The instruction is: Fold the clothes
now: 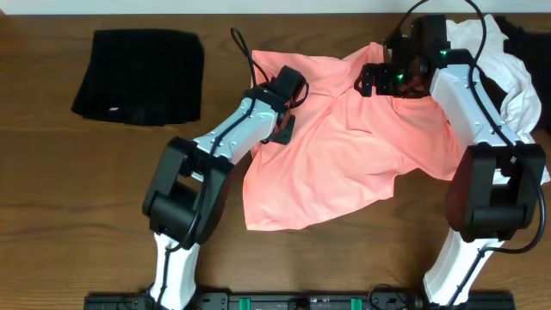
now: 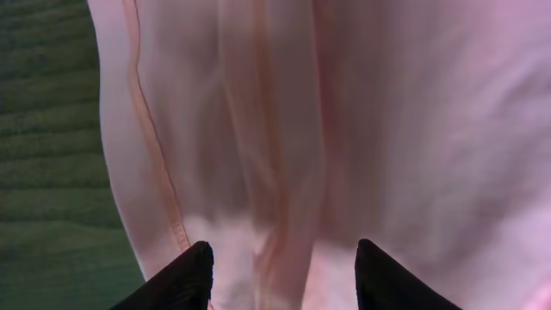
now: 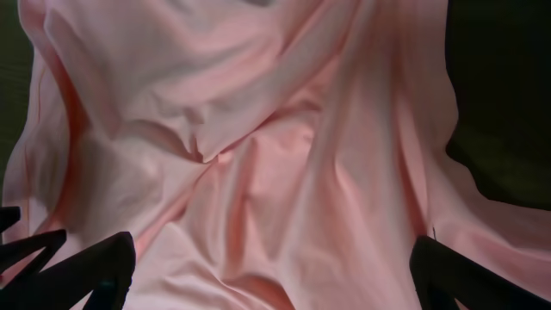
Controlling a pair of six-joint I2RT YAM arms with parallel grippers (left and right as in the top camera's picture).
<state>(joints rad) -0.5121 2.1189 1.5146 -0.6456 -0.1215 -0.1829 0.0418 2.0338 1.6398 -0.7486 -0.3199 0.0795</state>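
I am holding my left gripper [image 2: 280,258] and right gripper [image 3: 271,258] open over the crumpled pink T-shirt [image 1: 344,146] lying mid-table [image 1: 69,189], so only the black cloth [image 1: 138,76] is sitting folded, with white clothes [image 1: 516,86] waiting.

The salmon-pink T-shirt [image 1: 344,146] lies unfolded and rumpled in the middle, spread wide with soft creases across it (a stitched hem runs along one edge in the left wrist view). Well apart to its left, a black garment [image 1: 138,76] lies flat as a neat folded rectangle. At the far right, white clothes [image 1: 508,82] sit crumpled just beside the shirt, with black cloth [image 1: 527,39] bunched behind them.
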